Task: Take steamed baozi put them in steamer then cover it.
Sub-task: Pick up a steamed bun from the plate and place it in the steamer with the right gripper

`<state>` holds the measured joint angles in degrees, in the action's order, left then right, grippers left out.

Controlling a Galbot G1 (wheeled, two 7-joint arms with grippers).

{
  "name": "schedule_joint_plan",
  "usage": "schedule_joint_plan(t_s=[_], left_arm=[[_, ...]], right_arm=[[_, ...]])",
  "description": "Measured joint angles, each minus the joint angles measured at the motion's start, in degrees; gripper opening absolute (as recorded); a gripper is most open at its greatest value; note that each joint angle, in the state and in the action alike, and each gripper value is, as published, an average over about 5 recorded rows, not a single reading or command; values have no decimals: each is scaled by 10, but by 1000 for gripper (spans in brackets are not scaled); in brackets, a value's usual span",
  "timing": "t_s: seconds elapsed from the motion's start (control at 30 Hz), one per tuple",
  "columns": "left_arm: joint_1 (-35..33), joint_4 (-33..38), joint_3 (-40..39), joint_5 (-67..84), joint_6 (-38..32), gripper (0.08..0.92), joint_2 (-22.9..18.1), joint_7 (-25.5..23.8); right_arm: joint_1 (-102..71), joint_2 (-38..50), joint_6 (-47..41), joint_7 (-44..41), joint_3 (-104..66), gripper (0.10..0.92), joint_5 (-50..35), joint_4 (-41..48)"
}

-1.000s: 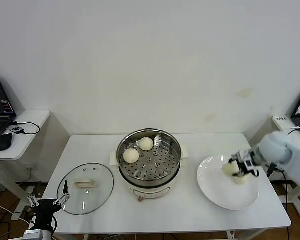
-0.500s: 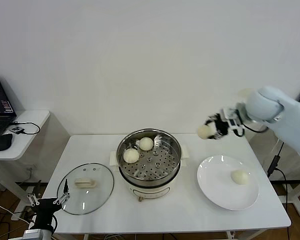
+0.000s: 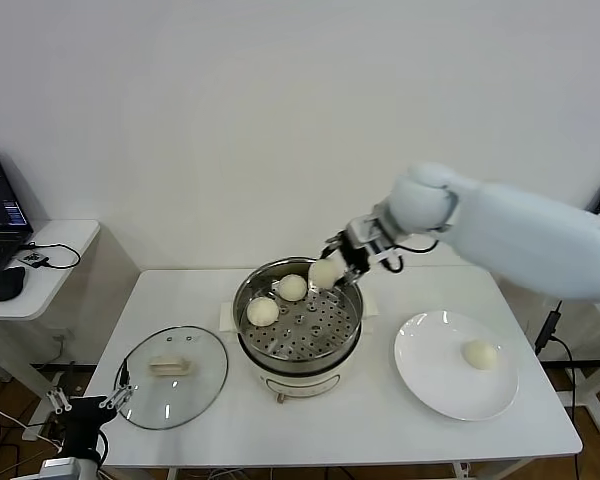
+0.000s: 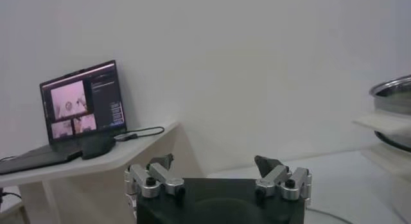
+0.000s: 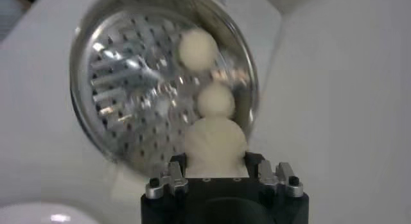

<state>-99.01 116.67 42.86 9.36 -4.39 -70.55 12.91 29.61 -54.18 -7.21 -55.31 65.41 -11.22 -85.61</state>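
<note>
Gripping baozi [image 3: 325, 272] (right gripper [image 3: 332, 271]) above steamer [image 3: 298, 318]

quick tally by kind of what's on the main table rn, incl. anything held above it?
Buns: 4 — two in the steamer, one held by the right end effector, one on the plate
Steamer: 1
Glass lid: 1
Plate: 1
Total: 7

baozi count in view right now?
4. Two on the steamer tray: one, another. One held in the right gripper over the steamer's rim. One on the plate. None looks hidden.
</note>
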Motion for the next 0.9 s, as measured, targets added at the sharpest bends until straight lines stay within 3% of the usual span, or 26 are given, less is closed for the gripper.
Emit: schedule_joint_plan(t_s=[0.4,0.9], left_arm=[[2,1,9,0,-4,823,-6,1],[-4,-2,4,-2,-14,823,-16,3]], right_arm=[[-26,-78,83,-14,44,594,70,14],[-39,-105,145,-22,66,630,139,17]])
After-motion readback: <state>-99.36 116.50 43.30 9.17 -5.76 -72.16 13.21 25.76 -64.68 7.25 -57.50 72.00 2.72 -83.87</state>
